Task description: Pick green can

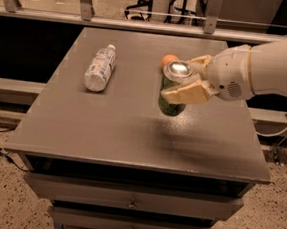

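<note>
The green can (171, 103), dark green with a shiny silver top, hangs upright above the middle of the grey table (107, 128). My gripper (189, 80) reaches in from the right and is shut on the can's upper part, one cream finger (186, 94) in front of it and the other behind. The can's lower half shows below the front finger, clear of the tabletop.
A clear plastic bottle (100, 67) with a white label lies on its side at the table's left. An orange fruit (168, 61) sits just behind the can, partly hidden. A railing runs behind the table. Drawers sit below the front edge.
</note>
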You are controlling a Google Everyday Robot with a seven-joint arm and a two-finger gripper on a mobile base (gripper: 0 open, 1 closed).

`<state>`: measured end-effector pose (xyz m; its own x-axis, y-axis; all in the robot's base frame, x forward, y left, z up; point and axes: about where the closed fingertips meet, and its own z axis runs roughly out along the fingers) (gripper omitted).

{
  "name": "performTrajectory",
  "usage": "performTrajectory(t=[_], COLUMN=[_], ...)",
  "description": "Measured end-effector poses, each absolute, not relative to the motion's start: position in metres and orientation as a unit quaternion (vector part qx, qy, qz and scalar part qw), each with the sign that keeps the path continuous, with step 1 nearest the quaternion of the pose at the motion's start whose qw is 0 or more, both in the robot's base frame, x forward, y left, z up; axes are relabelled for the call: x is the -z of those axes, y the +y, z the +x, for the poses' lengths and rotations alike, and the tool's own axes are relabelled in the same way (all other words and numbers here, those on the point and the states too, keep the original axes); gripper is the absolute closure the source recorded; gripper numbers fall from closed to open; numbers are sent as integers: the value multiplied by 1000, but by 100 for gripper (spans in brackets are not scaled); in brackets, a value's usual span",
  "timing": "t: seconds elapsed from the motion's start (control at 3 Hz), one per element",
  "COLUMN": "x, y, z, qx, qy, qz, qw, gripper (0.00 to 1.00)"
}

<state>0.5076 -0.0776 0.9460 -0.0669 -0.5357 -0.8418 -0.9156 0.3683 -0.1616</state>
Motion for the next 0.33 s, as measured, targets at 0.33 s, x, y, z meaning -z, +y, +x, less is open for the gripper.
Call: performTrajectory(t=[0.33], x=[-1006], y=[-108], z=[505], qx=[-188], qy=[702], qz=[-510], qw=[461], gripper=[100])
